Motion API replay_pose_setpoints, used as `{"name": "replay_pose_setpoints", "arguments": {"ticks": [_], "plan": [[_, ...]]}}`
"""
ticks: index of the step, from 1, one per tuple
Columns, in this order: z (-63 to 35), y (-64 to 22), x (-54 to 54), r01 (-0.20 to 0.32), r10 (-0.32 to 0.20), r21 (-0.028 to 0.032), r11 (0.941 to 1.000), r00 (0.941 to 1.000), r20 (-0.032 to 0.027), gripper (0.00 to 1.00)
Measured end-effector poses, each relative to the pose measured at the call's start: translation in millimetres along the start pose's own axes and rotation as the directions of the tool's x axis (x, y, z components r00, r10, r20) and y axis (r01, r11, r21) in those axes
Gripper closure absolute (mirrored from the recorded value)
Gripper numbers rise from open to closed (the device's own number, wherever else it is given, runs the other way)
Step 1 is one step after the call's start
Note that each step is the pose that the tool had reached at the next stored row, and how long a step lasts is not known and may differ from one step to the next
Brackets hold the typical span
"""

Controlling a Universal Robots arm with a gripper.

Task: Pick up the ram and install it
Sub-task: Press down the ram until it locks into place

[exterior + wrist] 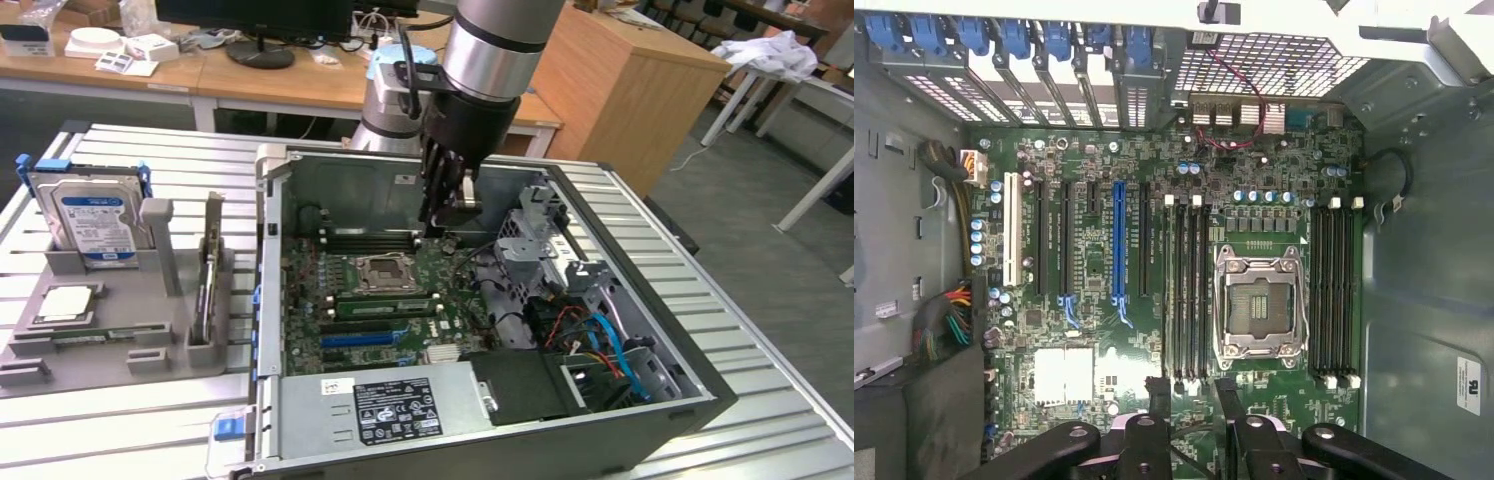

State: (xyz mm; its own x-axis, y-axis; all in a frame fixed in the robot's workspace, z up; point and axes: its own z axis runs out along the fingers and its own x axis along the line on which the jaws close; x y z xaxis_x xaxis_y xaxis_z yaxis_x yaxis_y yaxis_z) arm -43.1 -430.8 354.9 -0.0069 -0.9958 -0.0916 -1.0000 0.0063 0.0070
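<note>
Black, matte fingers (1159, 400) of my gripper (1194, 395) stand parted, with nothing gripped between them. I hang above the green motherboard (1104, 300), near its long dark memory slots (1187, 290) and the steel CPU socket (1259, 305). The ram (210, 265) – thin, narrow – stands on edge in one of those slots, below me.

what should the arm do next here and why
Probably close the fingers, to press the ram down: the gripper hangs open and empty over the motherboard, while the ram seems to stand in a memory slot there.
</note>
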Motion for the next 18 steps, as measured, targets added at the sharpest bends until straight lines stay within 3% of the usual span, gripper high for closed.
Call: {"name": "replay_pose_setpoints", "arguments": {"ticks": [9,11,13,18], "plan": [[0.0,0.0,0.0,0.0,0.0,0.0,1.0,1.0,-0.0001,0.71],[0.0,0.0,0.0,0.0,0.0,0.0,1.0,1.0,0.0,0.83],[0.0,0.0,0.0,0.0,0.0,0.0,1.0,1.0,0.0,0.89],[0.0,0.0,0.0,0.0,0.0,0.0,1.0,1.0,0.0,0.89]]}}
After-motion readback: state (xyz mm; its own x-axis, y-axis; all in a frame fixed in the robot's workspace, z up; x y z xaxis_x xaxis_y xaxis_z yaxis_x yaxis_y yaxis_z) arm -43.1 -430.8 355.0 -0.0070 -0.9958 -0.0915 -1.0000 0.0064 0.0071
